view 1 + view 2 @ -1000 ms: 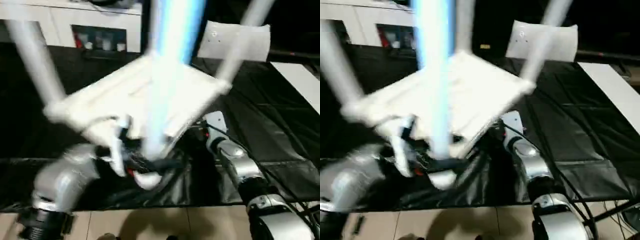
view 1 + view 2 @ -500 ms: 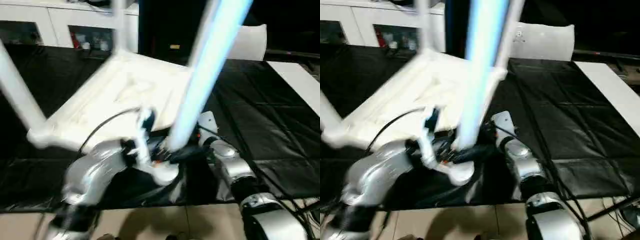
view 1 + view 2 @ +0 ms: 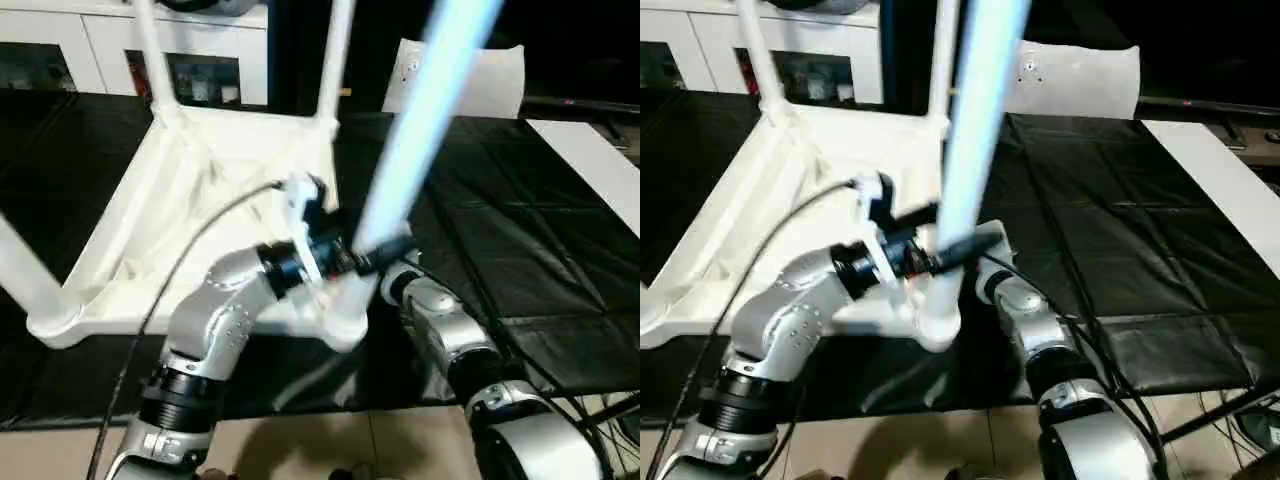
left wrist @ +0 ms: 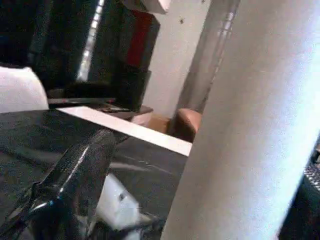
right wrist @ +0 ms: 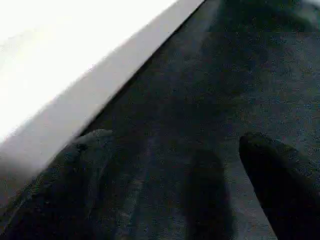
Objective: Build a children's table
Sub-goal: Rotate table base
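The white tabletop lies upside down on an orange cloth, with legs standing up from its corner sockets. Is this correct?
Not quite: the cloth under the tabletop is black, not orange, as the left eye view shows. The rest holds: the tabletop lies upside down and white legs stand up from its corner sockets.

Black sheet (image 3: pixel 520 250) lying over the work table. White cabinet (image 3: pixel 100 45) standing far left, dark compartments (image 3: pixel 205 78) showing red and white items. White pillow-like slab (image 3: pixel 490 80) sitting far right. White board (image 3: pixel 590 160) lying at right edge.
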Available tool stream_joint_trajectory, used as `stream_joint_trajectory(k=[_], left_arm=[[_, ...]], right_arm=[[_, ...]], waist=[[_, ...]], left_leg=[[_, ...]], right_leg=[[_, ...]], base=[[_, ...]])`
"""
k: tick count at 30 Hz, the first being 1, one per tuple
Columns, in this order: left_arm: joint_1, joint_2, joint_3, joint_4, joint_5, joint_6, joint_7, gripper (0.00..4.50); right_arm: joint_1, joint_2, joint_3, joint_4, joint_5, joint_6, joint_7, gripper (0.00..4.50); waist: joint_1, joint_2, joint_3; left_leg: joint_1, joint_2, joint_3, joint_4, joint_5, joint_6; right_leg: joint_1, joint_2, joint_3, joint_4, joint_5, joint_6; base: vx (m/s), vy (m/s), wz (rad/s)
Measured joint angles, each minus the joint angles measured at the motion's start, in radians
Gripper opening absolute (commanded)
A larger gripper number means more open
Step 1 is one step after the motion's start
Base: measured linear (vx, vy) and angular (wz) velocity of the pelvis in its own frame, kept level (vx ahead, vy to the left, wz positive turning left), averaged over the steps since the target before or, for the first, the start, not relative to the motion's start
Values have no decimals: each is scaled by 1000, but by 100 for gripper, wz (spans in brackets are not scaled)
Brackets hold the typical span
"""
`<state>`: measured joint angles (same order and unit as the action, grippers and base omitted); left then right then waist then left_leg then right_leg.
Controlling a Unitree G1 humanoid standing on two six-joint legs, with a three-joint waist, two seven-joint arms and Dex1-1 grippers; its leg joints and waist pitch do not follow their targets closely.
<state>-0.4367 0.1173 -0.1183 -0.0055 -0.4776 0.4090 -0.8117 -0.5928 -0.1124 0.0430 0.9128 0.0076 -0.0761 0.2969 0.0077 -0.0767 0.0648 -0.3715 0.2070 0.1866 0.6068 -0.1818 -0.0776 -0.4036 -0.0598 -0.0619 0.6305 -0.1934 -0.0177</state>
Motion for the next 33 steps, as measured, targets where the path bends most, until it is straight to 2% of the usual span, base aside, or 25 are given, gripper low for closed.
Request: stream_joint_trajectory(k=[4,6,8,9,12,14,17,18,20,25,29,33], left_arm=[[50,118,1,-23,6,9,-72,450],[78,188,-14,-16,45,-3,-118,450],[89,236,-20,7,79,-23,-147,423],[88,253,-21,18,88,-29,-158,423],[71,365,-62,92,159,-69,-224,402],[69,413,-80,127,193,-84,-255,377],[39,471,-141,183,259,-131,-321,365],[32,482,-146,194,275,-142,-338,343],[5,489,-173,221,299,-160,-366,343],[-40,502,-210,298,348,-217,-416,305],[-71,479,-222,358,362,-251,-431,278],[-102,456,-241,411,378,-280,-452,248]], right_arm=[[60,-58,-28,-78,28,-9,52,450],[89,-75,-43,-130,43,-7,72,450],[102,-87,-53,-170,60,-3,85,450],[108,-93,-58,-190,66,5,88,450],[172,-118,-51,-336,94,72,170,450],[208,-145,-42,-379,106,94,208,450],[274,-183,-16,-467,112,130,282,450],[284,-187,-7,-485,117,139,300,450],[309,-208,9,-532,119,156,337,450],[379,-275,33,-695,158,233,432,450],[443,-319,46,-813,197,296,498,450],[464,-339,56,-880,224,337,536,450]], waist=[[-2,1,0],[-3,1,1],[-2,2,1],[-1,2,1],[2,2,1],[7,2,1],[21,2,1],[23,2,1],[26,2,1],[30,2,1],[34,1,1],[35,1,1]], left_leg=[[1,0,0,-1,1,-1],[2,0,0,-2,1,-1],[2,0,0,-2,1,-1],[2,0,0,-2,1,-1],[3,0,-1,-4,1,-2],[3,0,-1,-4,1,-2],[2,0,0,-4,1,-2],[3,0,0,-4,1,-2],[3,0,0,-4,1,-2],[3,0,0,-5,1,-2],[4,0,0,-5,1,-2],[4,0,0,-5,1,-2]], right_leg=[[0,1,0,0,0,1],[0,1,0,0,-1,1],[0,1,0,0,-1,2],[0,1,0,0,-1,2],[1,1,0,0,-1,2],[1,1,0,-1,-2,3],[1,1,1,-2,-1,2],[1,1,1,-2,0,1],[1,1,1,-2,0,0],[1,1,1,-3,0,1],[2,1,1,-3,-2,3],[2,1,1,-3,-2,3]], base=[[0,0,0],[0,0,0],[0,0,0],[0,0,0],[0,0,0],[0,0,0],[0,0,0],[0,0,0],[0,0,0],[0,0,0],[0,0,0],[0,0,0]])
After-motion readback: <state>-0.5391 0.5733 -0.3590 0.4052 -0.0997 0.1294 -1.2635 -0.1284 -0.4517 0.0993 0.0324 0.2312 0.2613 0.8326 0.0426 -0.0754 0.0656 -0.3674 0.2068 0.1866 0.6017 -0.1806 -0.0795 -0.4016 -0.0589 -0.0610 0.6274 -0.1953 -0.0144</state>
